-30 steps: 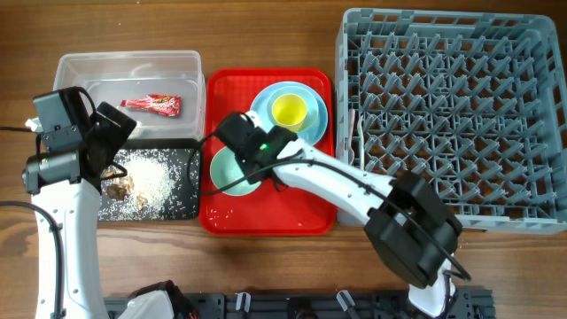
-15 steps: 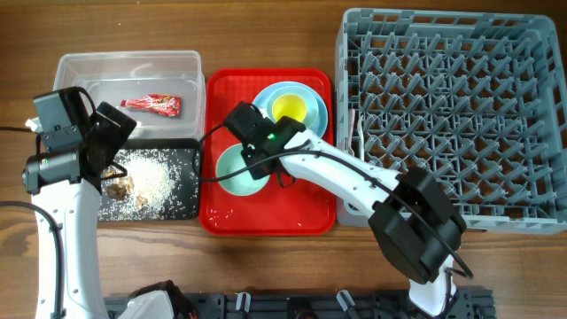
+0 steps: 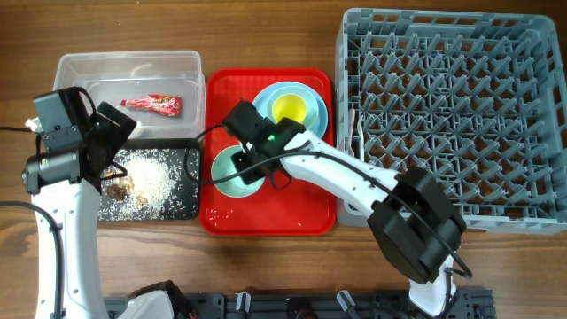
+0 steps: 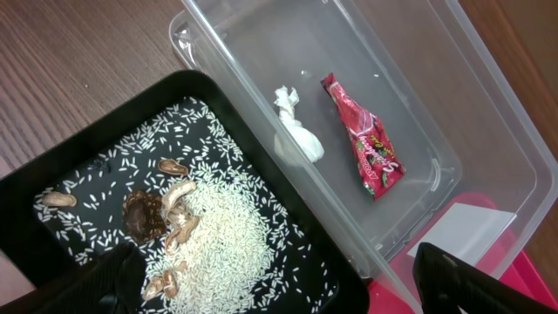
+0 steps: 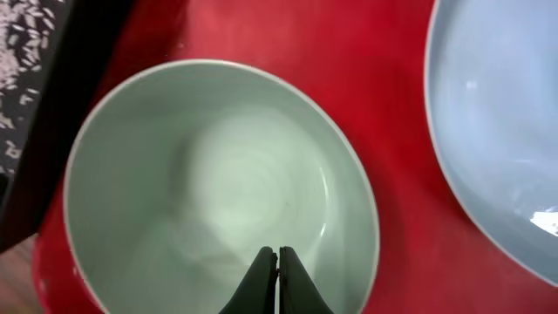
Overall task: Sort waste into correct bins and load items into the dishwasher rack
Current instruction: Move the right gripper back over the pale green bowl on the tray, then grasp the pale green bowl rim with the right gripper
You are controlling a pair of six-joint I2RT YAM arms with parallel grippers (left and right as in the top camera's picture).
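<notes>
Overhead view, left to right: the left gripper (image 3: 118, 142), jaws spread, idled over the black tray (image 3: 177, 211) holding rice (image 3: 155, 177). The red snack wrapper (image 3: 152, 104) lay sorted in the clear tub (image 3: 71, 71). The right gripper (image 5: 277, 262), fingers pressed together, hung inside the mint-green bowl (image 3: 226, 177), probably to nudge it toward the dishwasher rack (image 3: 452, 115).

Left arm (image 3: 60, 221) and right arm (image 3: 341, 183): white tubular links, blocky black joints, thin black cables trailing.

Glossy mint-green bowl (image 5: 218, 183), clear plastic tub (image 4: 410, 105), wooden table (image 3: 266, 35).
</notes>
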